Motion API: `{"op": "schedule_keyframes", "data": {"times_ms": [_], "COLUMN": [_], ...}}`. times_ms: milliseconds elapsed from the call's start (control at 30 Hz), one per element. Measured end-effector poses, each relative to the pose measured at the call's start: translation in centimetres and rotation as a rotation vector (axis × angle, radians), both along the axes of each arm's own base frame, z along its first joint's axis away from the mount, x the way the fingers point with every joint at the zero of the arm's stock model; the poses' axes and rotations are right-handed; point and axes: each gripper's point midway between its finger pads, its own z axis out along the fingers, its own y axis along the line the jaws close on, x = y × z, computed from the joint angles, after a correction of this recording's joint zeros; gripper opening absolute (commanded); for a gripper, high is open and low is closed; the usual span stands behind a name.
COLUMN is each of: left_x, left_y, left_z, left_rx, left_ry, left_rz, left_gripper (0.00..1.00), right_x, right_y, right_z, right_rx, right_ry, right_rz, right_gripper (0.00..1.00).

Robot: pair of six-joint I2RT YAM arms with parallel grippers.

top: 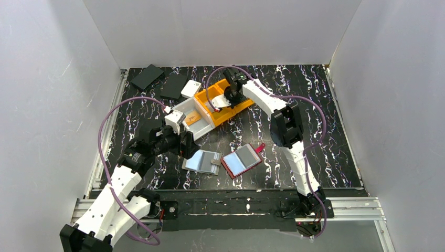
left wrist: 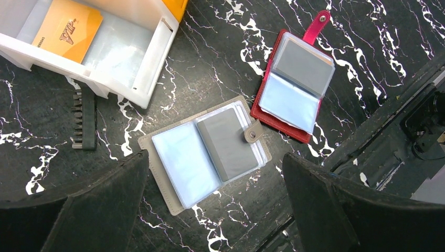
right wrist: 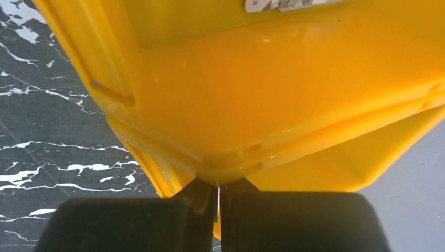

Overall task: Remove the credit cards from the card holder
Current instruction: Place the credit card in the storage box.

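Two card holders lie open on the black marbled table, a beige one (top: 203, 161) (left wrist: 204, 152) and a red one (top: 241, 161) (left wrist: 294, 86). Grey cards show in their clear sleeves. My left gripper (top: 184, 144) (left wrist: 215, 157) hangs open just above the beige holder, with nothing between its fingers. My right gripper (top: 226, 98) (right wrist: 219, 191) is over the yellow tray (top: 239, 107) (right wrist: 262, 79), shut on a thin pale credit card seen edge-on. An orange card (top: 193, 118) (left wrist: 65, 29) lies in the white tray (top: 202, 126) (left wrist: 152, 63).
The white and yellow trays stand side by side behind the holders. A white card (right wrist: 288, 4) lies in the yellow tray. A black bit strip (left wrist: 84, 118) lies by the white tray. Two black flat items (top: 147, 76) (top: 173, 85) and a white box (top: 191, 88) sit at the back left.
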Motion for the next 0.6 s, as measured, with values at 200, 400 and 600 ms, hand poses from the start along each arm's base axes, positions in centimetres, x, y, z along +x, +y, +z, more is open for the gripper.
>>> {"op": "schedule_keyframes", "data": {"times_ms": [200, 400, 600], "left_x": [0.0, 0.1, 0.2], "left_y": [0.1, 0.2, 0.2], "left_z": [0.0, -0.1, -0.1], "left_rx": [0.0, 0.001, 0.001], "left_ry": [0.001, 0.001, 0.0], "left_rz": [0.003, 0.007, 0.009], "left_gripper": [0.98, 0.98, 0.98], "right_x": [0.6, 1.6, 2.2], "right_y": [-0.1, 0.3, 0.6], "right_z": [-0.5, -0.5, -0.5], "right_rx": [0.01, 0.038, 0.061], "right_ry": [0.0, -0.024, -0.04], "right_rz": [-0.004, -0.006, -0.006], "right_gripper": [0.01, 0.04, 0.03]}}
